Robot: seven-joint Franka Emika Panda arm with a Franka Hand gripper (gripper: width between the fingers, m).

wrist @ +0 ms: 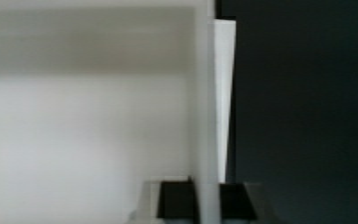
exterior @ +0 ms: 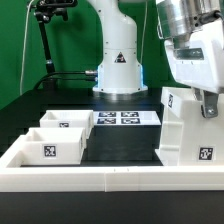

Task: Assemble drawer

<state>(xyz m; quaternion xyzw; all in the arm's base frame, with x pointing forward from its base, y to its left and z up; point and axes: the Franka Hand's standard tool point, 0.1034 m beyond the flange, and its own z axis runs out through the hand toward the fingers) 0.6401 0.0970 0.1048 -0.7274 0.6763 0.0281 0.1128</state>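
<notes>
The drawer's tall hollow white box stands at the exterior view's right, with marker tags on its faces. My gripper comes down from above onto the box's top edge on its right side. In the wrist view a thin white wall of the box runs between my two dark fingers, and the gripper is shut on it. Two small white trays sit at the exterior view's left, one further back and one nearer, each with a tag. Their knobs do not show.
The marker board lies flat in the middle, in front of the arm's base. A low white wall edges the black table along the front. A black stand rises at the back left.
</notes>
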